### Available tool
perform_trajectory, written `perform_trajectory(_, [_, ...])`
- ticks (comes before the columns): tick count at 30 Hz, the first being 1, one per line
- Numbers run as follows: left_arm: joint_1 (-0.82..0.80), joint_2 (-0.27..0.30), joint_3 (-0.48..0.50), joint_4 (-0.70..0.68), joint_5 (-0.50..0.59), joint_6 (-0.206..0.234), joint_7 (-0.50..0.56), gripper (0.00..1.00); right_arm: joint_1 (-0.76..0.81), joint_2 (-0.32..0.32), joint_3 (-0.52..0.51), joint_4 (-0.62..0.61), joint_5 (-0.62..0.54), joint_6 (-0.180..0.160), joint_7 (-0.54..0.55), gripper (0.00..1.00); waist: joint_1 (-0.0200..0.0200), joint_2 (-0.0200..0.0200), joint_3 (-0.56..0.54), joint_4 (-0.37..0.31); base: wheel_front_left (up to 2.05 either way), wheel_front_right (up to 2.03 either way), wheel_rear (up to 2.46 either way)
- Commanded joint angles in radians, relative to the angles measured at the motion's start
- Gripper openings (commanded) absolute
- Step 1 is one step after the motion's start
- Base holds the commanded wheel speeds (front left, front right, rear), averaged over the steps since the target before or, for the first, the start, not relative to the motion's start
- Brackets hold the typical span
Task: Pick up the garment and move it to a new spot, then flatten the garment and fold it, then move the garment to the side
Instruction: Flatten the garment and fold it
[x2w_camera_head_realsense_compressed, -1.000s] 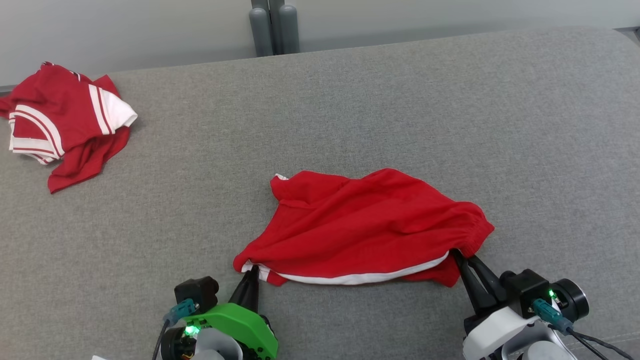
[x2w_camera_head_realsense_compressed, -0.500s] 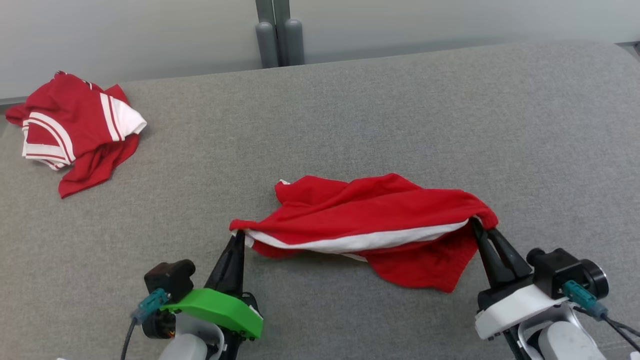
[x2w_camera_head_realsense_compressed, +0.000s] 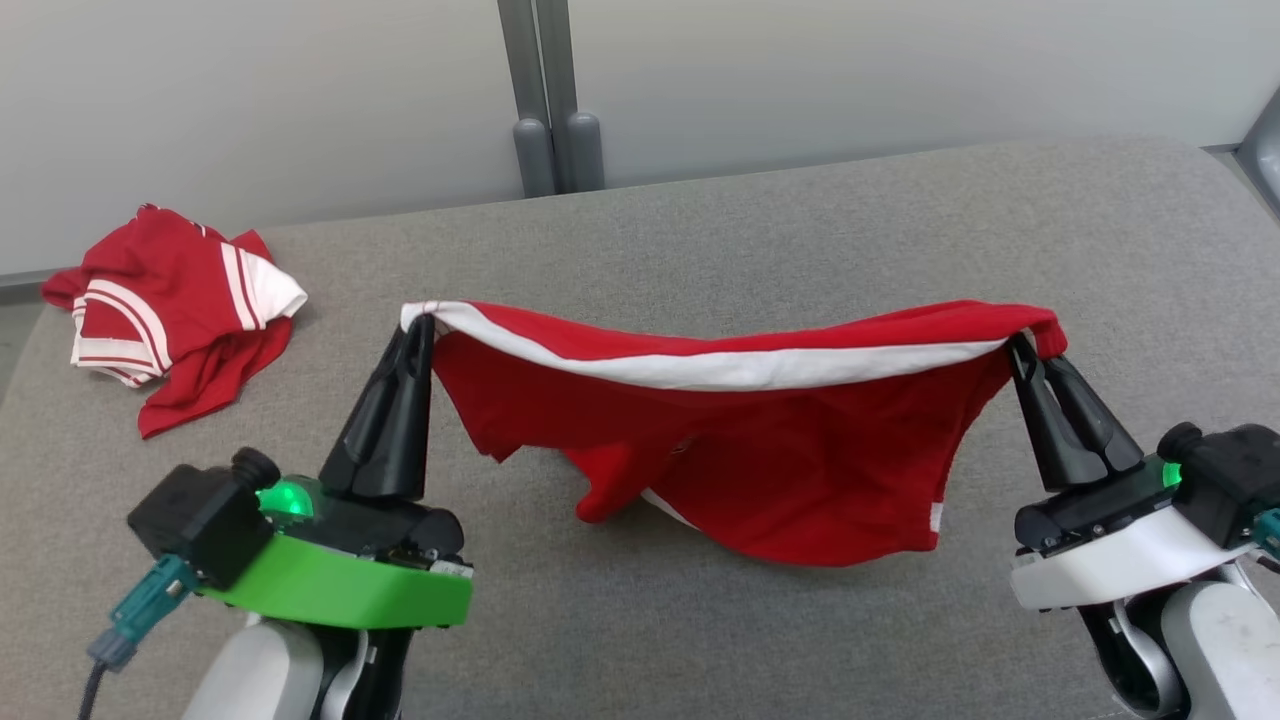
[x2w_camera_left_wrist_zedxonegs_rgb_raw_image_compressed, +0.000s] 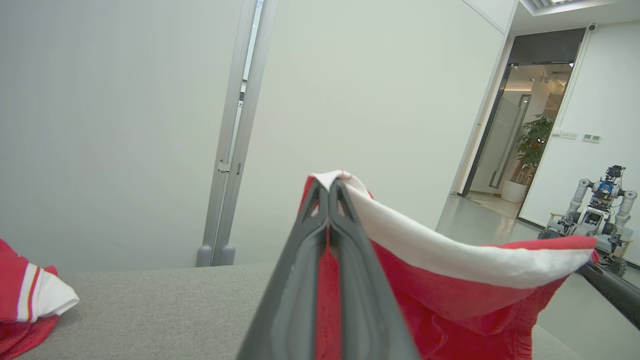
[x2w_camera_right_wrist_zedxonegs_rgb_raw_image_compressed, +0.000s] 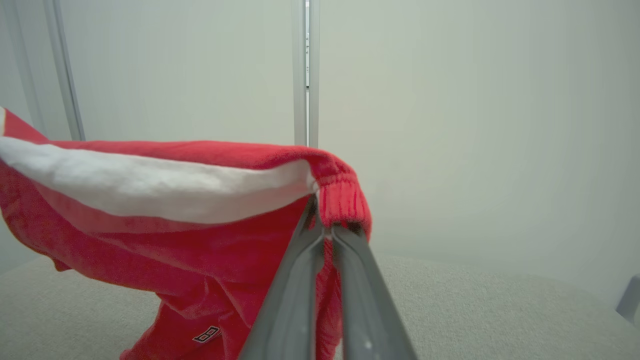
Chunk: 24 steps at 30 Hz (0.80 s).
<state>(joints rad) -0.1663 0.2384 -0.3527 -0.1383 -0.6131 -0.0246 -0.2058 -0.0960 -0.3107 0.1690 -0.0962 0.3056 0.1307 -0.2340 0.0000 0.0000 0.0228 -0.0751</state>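
Observation:
The garment (x2w_camera_head_realsense_compressed: 760, 450) is a pair of red shorts with a white side stripe, stretched in the air between both grippers and sagging toward the grey cushioned surface (x2w_camera_head_realsense_compressed: 700, 230). My left gripper (x2w_camera_head_realsense_compressed: 422, 322) is shut on the left end of the stripe edge, seen close up in the left wrist view as the garment (x2w_camera_left_wrist_zedxonegs_rgb_raw_image_compressed: 450, 280) pinched by the left gripper (x2w_camera_left_wrist_zedxonegs_rgb_raw_image_compressed: 330, 182). My right gripper (x2w_camera_head_realsense_compressed: 1018, 345) is shut on the ribbed waistband corner, and the right wrist view has the garment (x2w_camera_right_wrist_zedxonegs_rgb_raw_image_compressed: 165, 220) hanging left of the right gripper (x2w_camera_right_wrist_zedxonegs_rgb_raw_image_compressed: 322, 227).
A second red and white garment (x2w_camera_head_realsense_compressed: 175, 300) lies crumpled at the far left of the surface, also in the left wrist view (x2w_camera_left_wrist_zedxonegs_rgb_raw_image_compressed: 27, 300). A grey post (x2w_camera_head_realsense_compressed: 545, 100) and pale wall stand behind. Another robot (x2w_camera_left_wrist_zedxonegs_rgb_raw_image_compressed: 597, 210) stands by a far doorway.
Both grippers have lifted the garment off the surface, stretching its striped edge taut. The head camera has tilted up, showing more wall.

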Motion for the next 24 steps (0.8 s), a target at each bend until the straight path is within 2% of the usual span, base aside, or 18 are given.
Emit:
perform_trajectory(1, [-0.002, 0.015, 0.009, -0.046, 0.011, 0.011, 0.013, 0.0, -0.013, -0.011, -0.005, -0.034, 0.011, 0.0, 0.015, 0.0, 0.0, 0.0, -0.016, -0.007, 0.0, 0.0, 0.0])
perform_trajectory(8, [-0.081, 0.068, 0.033, -0.259, 0.035, 0.043, 0.109, 0.0, -0.041, -0.059, -0.02, -0.204, 0.044, 0.0, 0.113, 0.0, 0.0, 0.0, -0.023, -0.012, 0.0, 0.0, 0.0])
perform_trajectory(14, [-0.195, 0.112, 0.06, -0.292, 0.038, 0.043, 0.186, 0.0, -0.119, -0.114, -0.009, -0.27, 0.056, 0.0, 0.184, 0.0, 0.0, 0.0, 0.01, -0.013, 0.0, 0.0, 0.0])
perform_trajectory(19, [-0.326, 0.123, 0.071, -0.201, 0.02, 0.021, 0.229, 0.0, -0.256, -0.148, 0.067, -0.185, 0.084, 0.0, 0.195, 0.0, 0.0, 0.0, 0.074, -0.009, 0.0, 0.0, 0.0])
perform_trajectory(24, [-0.535, 0.125, 0.076, -0.009, 0.044, -0.013, 0.244, 0.0, -0.512, -0.144, 0.19, 0.021, 0.115, 0.0, 0.166, 0.0, 0.0, 0.0, 0.165, -0.004, 0.0, 0.0, 0.0])
